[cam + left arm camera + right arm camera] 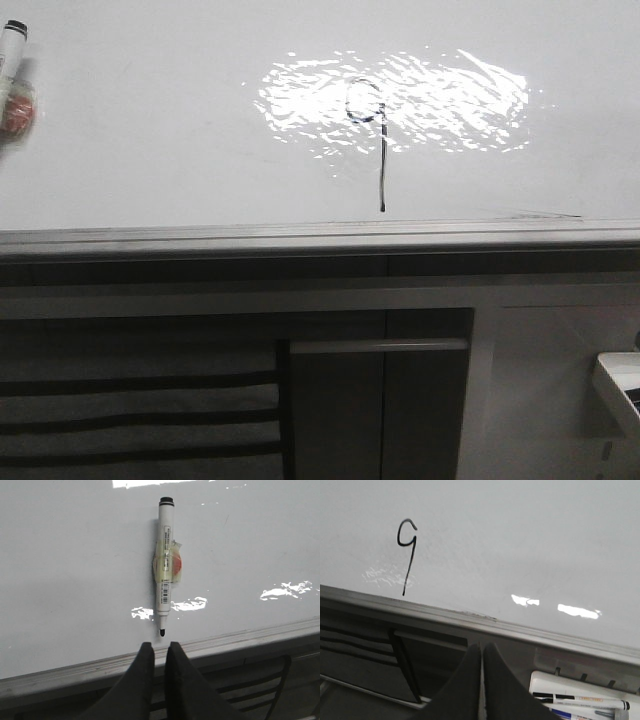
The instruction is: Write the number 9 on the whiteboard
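The whiteboard (150, 150) is glossy white with a bright glare patch. The number 9 (381, 150) is drawn in thin black line, its loop in the glare and its long tail reaching down to just above the grey edge rail (300, 238). It also shows in the right wrist view (406, 555). A white marker (165, 565) with tape and a red patch round its middle lies on the board, uncapped tip toward my left gripper (159, 647). That gripper is slightly open, empty and just short of the tip. The marker shows at the far left of the front view (10, 75). My right gripper (482, 647) is shut, empty and below the rail.
Grey cabinet fronts (380, 400) with dark slats stand below the rail. A white tray (580, 695) holding spare markers sits at the right, beside my right gripper; its corner shows in the front view (620, 385).
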### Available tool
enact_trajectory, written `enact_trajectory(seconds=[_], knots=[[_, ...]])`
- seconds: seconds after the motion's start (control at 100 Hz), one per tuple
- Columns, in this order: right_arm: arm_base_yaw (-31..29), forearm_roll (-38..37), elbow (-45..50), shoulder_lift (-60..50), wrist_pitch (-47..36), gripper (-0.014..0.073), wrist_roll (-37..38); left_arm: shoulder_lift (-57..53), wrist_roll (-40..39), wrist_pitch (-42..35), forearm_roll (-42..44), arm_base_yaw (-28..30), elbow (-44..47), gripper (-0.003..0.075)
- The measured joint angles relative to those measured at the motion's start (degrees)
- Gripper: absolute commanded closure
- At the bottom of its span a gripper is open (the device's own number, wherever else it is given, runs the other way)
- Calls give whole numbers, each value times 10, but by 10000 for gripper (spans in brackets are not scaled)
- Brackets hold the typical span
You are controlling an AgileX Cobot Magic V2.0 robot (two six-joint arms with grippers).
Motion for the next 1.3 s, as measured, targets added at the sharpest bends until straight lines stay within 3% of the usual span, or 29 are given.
enact_trajectory(seconds=[0.4, 0.78, 1.3], knots=[[0, 0, 27, 0, 0, 666, 0, -17, 0, -3, 1, 1, 21, 741], [0, 0, 27, -1, 0, 666, 0, -264, -2, -11, -42, 102, 144, 741], [0, 0, 28, -1, -3, 666, -1, -268, -2, -42, -51, 110, 161, 741]])
